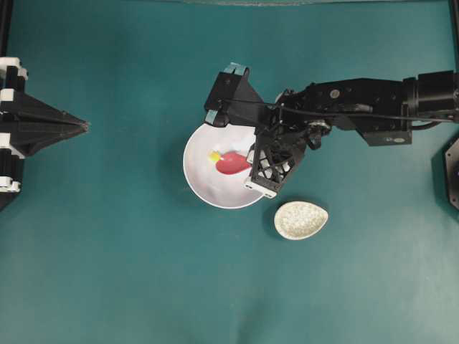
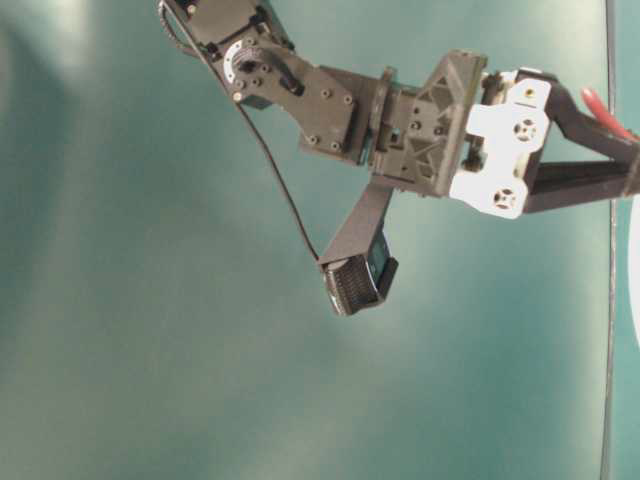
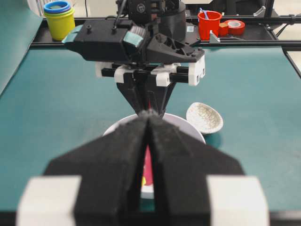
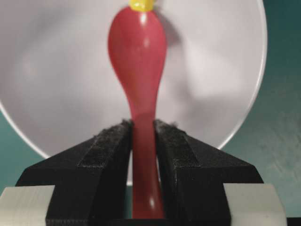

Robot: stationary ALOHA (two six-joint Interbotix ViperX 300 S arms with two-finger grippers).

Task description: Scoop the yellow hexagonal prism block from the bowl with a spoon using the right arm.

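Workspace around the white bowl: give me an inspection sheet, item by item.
Surface: teal table mat, bare apart from the dishes.
Job's things: glossy pink-red spoon reaches into the large round white bowl; tiny yellow hexagonal block sits at the scoop's tip, not yet in it.
Clutter: small speckled egg-shaped dish beside the bowl, apart from it.
Grippers: right gripper shut on the spoon's handle; left gripper shut, holding nothing.
Cables: black cable along the right arm.
Surroundings: stacked yellow and blue cups, red cup, red tape roll behind the table.
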